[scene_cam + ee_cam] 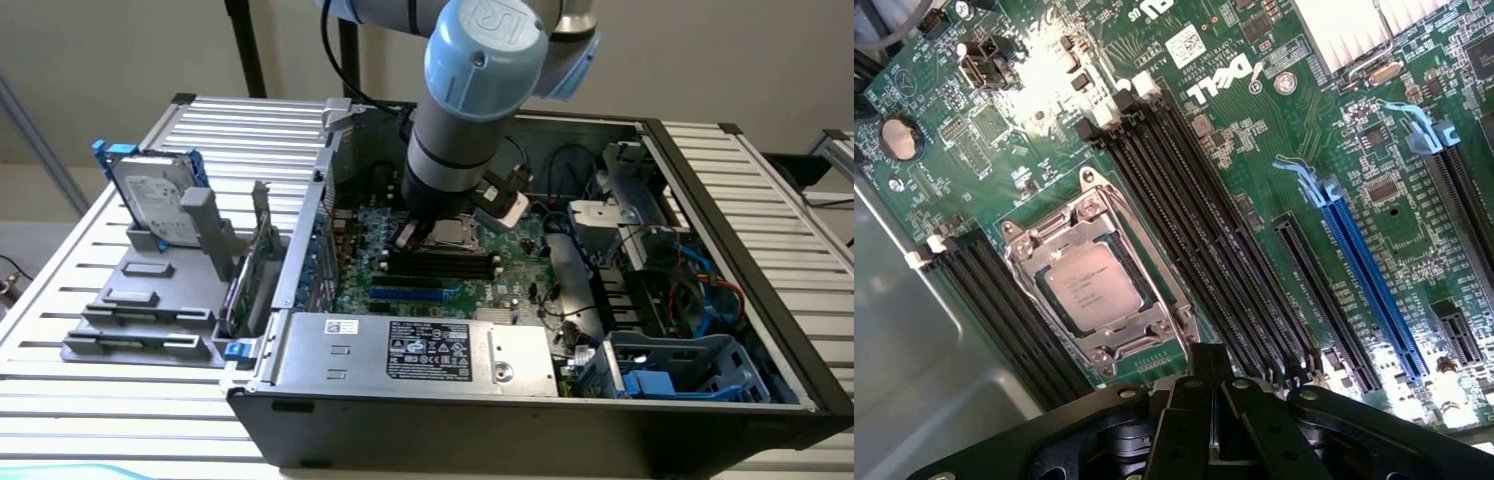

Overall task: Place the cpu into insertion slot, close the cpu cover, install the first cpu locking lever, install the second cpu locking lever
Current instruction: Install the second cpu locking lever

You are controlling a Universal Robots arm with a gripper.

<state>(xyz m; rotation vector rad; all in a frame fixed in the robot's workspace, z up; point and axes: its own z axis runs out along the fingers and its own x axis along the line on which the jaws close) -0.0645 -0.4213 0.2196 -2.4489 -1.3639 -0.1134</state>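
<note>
The cpu, silver-grey top up, sits in the insertion slot on the green board. The silver cpu cover lies flat around it, framing the chip in its window. Thin metal levers run along the frame's sides; I cannot tell whether they are latched. My gripper hangs just above the board beside the socket, its black fingers pressed together and shut on nothing. In the exterior view the arm reaches down into the open computer case, and my gripper is right next to the cpu cover.
Long black memory slots flank the socket on both sides. A blue card slot lies further off. The silver power supply, case walls, cables and a drive cage crowd the case. A hard drive stands on a grey rack outside.
</note>
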